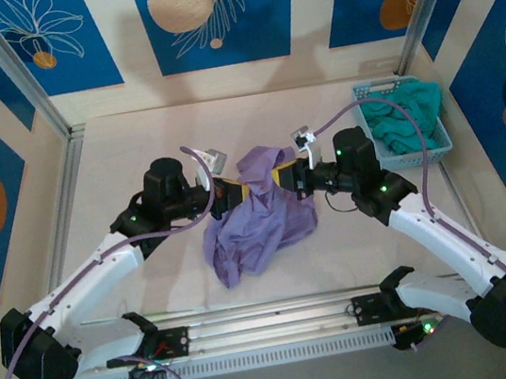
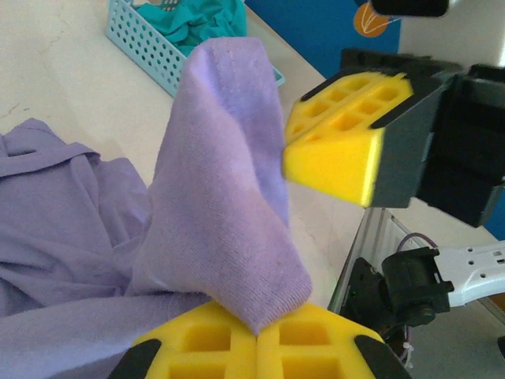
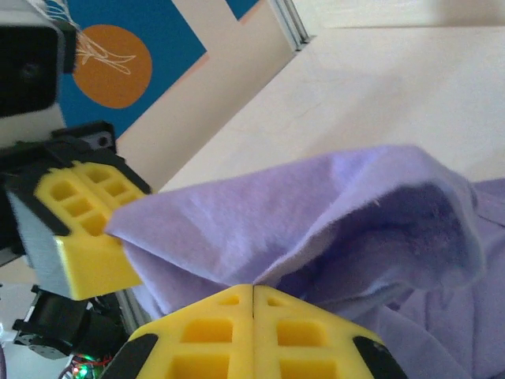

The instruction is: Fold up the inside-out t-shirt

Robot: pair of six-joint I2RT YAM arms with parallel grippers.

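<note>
The lavender inside-out t-shirt [image 1: 257,216] is bunched in the middle of the table, and one part of it is lifted between the two grippers. My left gripper [image 1: 233,193] is shut on a fold of the t-shirt [image 2: 221,197], the cloth pinched between its yellow fingers [image 2: 213,343]. Facing it from close by, my right gripper [image 1: 286,179] is shut on the same raised piece of t-shirt [image 3: 316,213]. The right gripper's yellow fingers [image 2: 339,150] show in the left wrist view. No lettering is visible.
A light blue basket [image 1: 362,96] stands at the back right and holds a teal garment [image 1: 406,119]. Patterned walls close in the table at the back and sides. A metal rail [image 1: 272,315] runs along the near edge between the arm bases.
</note>
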